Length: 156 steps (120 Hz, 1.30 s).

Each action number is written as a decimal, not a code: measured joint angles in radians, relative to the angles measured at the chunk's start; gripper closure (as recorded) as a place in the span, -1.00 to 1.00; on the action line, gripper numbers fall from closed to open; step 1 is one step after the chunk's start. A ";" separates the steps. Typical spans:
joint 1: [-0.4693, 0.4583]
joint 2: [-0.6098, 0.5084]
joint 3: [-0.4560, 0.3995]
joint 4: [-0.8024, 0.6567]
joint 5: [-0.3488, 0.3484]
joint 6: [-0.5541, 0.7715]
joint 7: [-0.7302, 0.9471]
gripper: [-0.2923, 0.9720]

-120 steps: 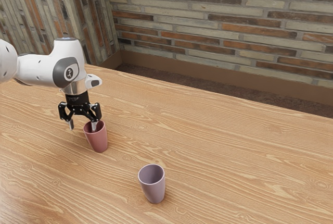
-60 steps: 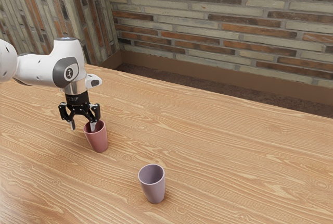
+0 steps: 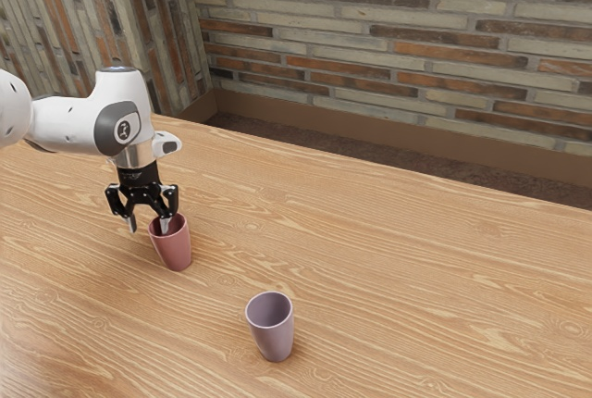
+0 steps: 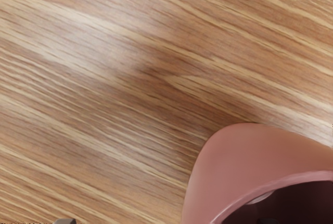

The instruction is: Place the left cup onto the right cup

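A dusty pink cup (image 3: 172, 244) stands upright on the wooden table (image 3: 398, 268), toward the exterior view's left. A mauve cup (image 3: 270, 325) stands upright nearer the front, to its right. My gripper (image 3: 148, 223) hangs at the pink cup's rim, open. One finger dips inside the cup's mouth and the other sits outside its wall on the exterior view's left, a small gap away. In the wrist view the pink cup (image 4: 250, 172) shows close under my hand, with its dark inside at the corner.
The wooden table stretches wide toward the exterior view's right. A brick wall (image 3: 388, 37) runs behind the table's far edge, well away from both cups.
The fingers have drawn slightly closer together around the pink cup's wall. The cups and the arm have stayed where they were.
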 joint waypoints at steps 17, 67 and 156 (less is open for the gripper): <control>-0.001 0.000 0.000 0.000 0.000 0.000 -0.015 -0.12; -0.008 0.000 0.000 0.000 0.013 0.001 0.018 -0.11; 0.001 0.000 0.001 -0.003 0.016 0.001 0.139 -0.05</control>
